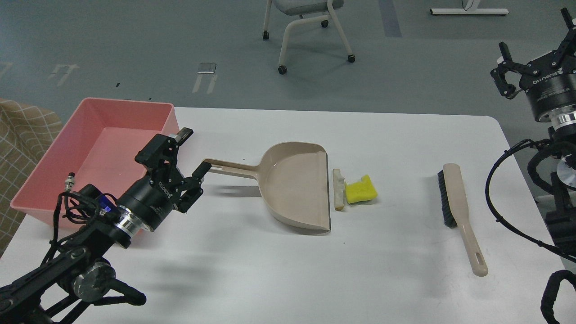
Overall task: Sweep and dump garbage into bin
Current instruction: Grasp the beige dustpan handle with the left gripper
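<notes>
- Our left gripper (194,152), fingers spread, sits at nine o'clock of the dustpan (294,186).
- Our right gripper (535,42) is spread too.
- Sponge (360,190) and stick scrap (338,189) lie at the dustpan's three o'clock.

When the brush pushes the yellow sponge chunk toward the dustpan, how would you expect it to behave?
The yellow sponge chunk looks like soft foam, so it is probably light and may compress or tumble rather than slide cleanly. Its flat, irregular shape should not roll. The off-white stick scrap lies between it and the dustpan, so both would likely move together.
</notes>
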